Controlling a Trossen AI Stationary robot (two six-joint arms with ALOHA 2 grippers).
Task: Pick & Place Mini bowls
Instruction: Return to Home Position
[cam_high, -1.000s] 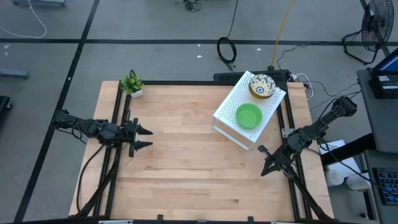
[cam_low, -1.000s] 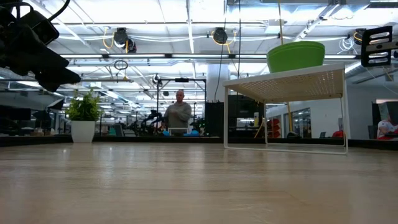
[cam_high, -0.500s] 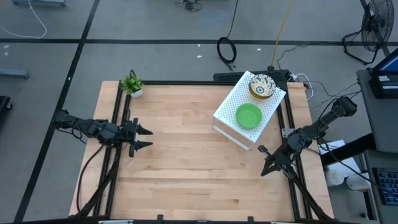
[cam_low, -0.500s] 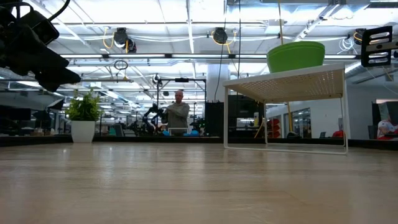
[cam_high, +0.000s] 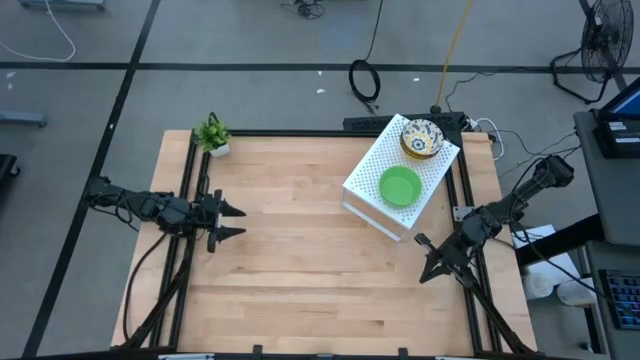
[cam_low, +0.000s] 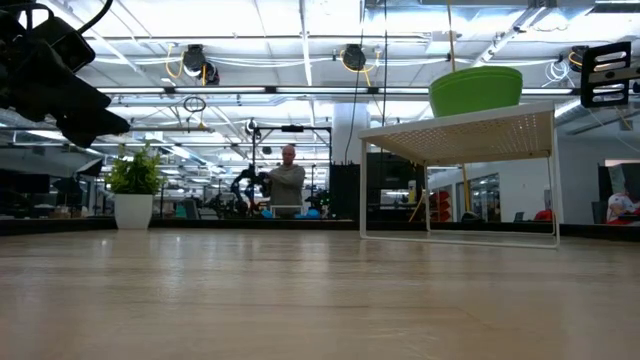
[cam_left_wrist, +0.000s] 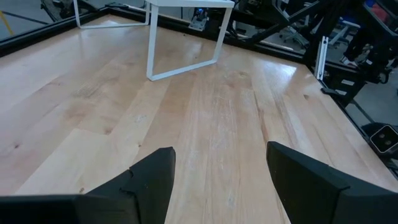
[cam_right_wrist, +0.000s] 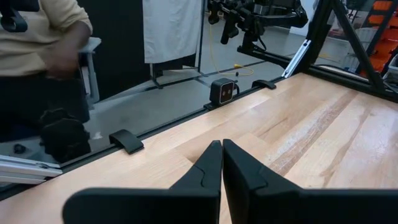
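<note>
The plain bright green round mini bowls (cam_high: 400, 186) sit stacked on the white perforated metal shelf (cam_high: 372, 165), beside the cream floral-patterned mini bowls (cam_high: 422, 138). The left end effector (cam_high: 238, 222) hovers over the wooden worktop (cam_high: 300, 260) at its left edge, fingers apart. The right end effector (cam_right_wrist: 222, 146), fingers together, is at the right edge.

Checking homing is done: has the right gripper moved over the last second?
No. In the high view the right gripper sits exactly where it was, just off the white shelf's near corner.

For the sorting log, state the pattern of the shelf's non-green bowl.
The bowl is cream with blue-and-yellow florals; the high view shows it best.
</note>
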